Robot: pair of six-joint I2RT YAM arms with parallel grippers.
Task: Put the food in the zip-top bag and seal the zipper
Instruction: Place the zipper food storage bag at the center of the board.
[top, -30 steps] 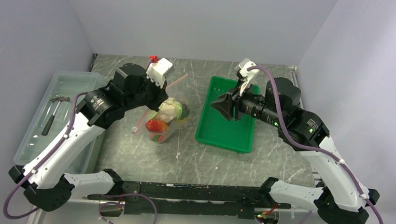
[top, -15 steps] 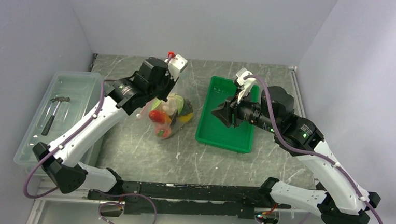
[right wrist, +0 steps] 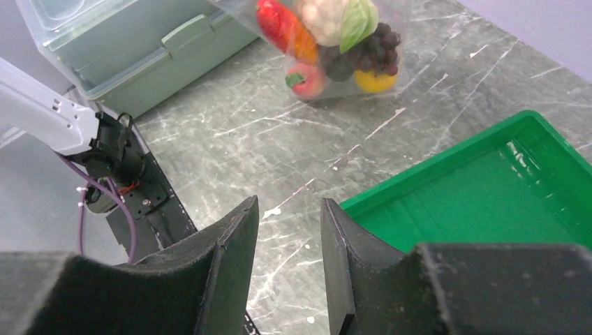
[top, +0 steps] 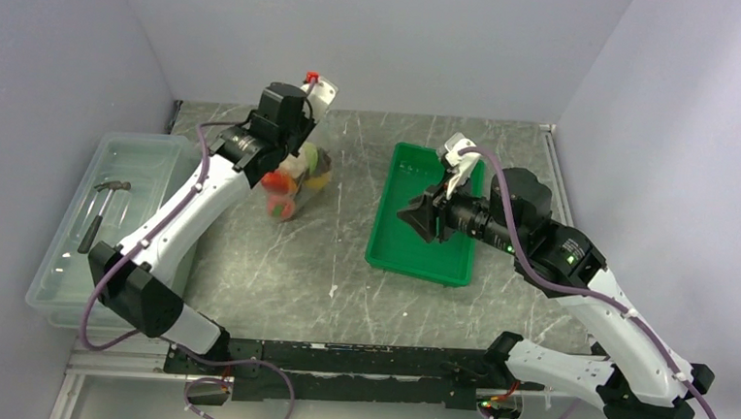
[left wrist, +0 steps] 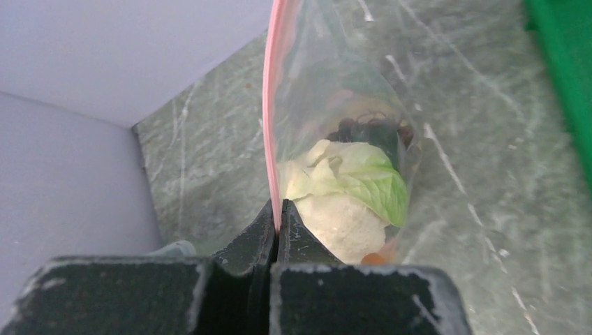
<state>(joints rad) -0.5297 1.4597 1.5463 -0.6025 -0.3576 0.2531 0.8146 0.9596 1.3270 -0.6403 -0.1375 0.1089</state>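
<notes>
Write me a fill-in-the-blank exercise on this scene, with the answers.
The left end effector is shut on the zip-top bag's ____ zipper.
The right end effector is open and holds ____.
Inside the translucent bin lies a ____.
The tray is coloured ____.
Missing words: pink; nothing; hammer; green.

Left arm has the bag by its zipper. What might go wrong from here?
1. The left pincer is shut on the zipper at a single spot; with the food weighing down the zip-top bag, the strip may slip out.
2. I cannot tell whether the zipper is sealed along its whole width; tilting might spill food.
3. The right pincer, open and empty by the green tray, offers no support.
</notes>
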